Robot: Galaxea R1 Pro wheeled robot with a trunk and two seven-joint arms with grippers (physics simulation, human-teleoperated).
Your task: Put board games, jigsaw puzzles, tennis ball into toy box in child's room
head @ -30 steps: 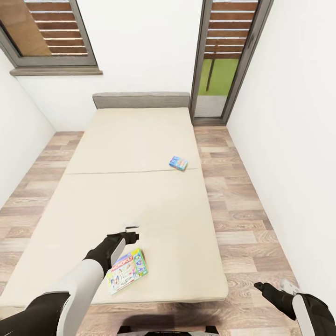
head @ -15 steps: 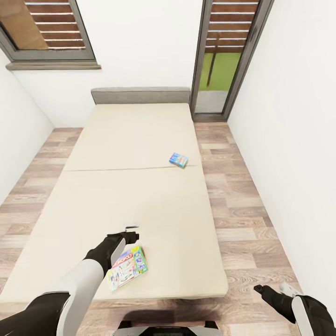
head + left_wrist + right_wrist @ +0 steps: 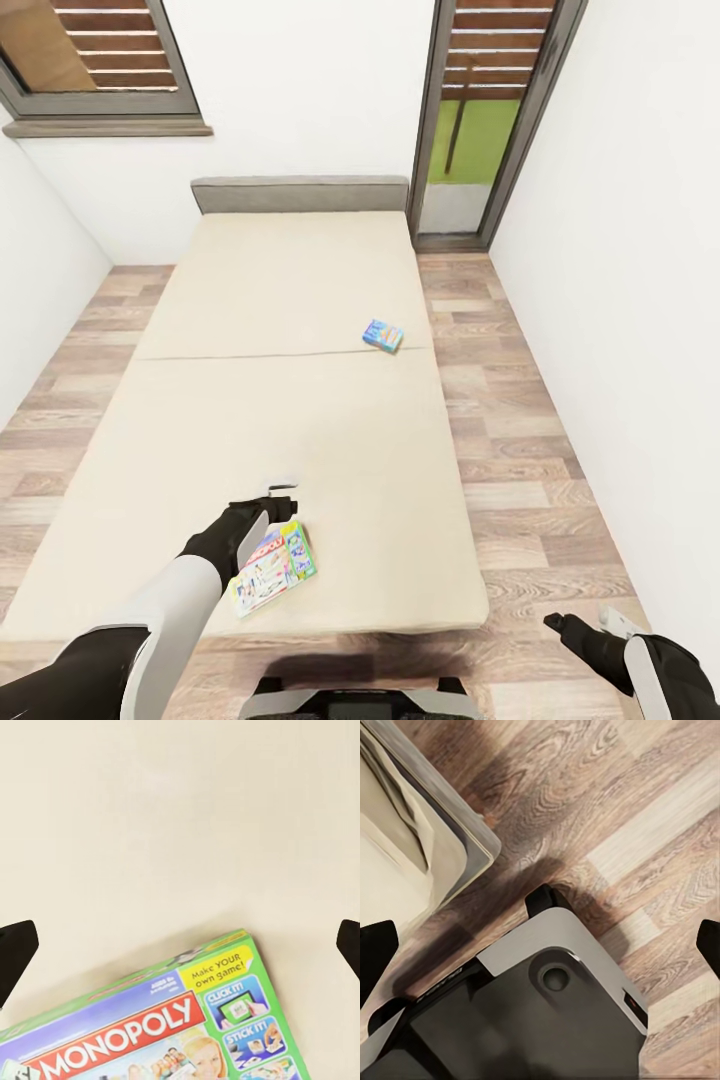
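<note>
Right now we are standing at the foot of the bed (image 3: pixel 290 400), whose beige mattress runs away from us to the grey headboard (image 3: pixel 300 194) against the white far wall. Two of the board games lie on that mattress. The Monopoly box (image 3: pixel 274 569) is flat on the bed near its foot end, turned at a slant, and our left gripper (image 3: pixel 281 497) hovers just over the box's far edge without touching it. Through the left wrist camera we see the Monopoly box (image 3: pixel 161 1031) with its green border and red title band, and the gripper's two dark fingertips (image 3: pixel 15 954) stand wide apart at either side of the picture, with bare mattress between them. The small blue game box (image 3: pixel 383 337) rests much farther up the bed, close to its right-hand edge and just beyond the seam across the mattress. Our right gripper (image 3: pixel 600 628) hangs off the bed's right foot corner, above the wood-plank floor (image 3: pixel 520 470). Its wrist camera shows its fingertips (image 3: pixel 376 956) spread apart too, over the floor, our own dark base (image 3: pixel 532 1020) and the corner of the bed (image 3: pixel 420 840). Beyond the headboard, a window (image 3: pixel 95 55) and a glazed door (image 3: pixel 480 110) break the far wall.
</note>
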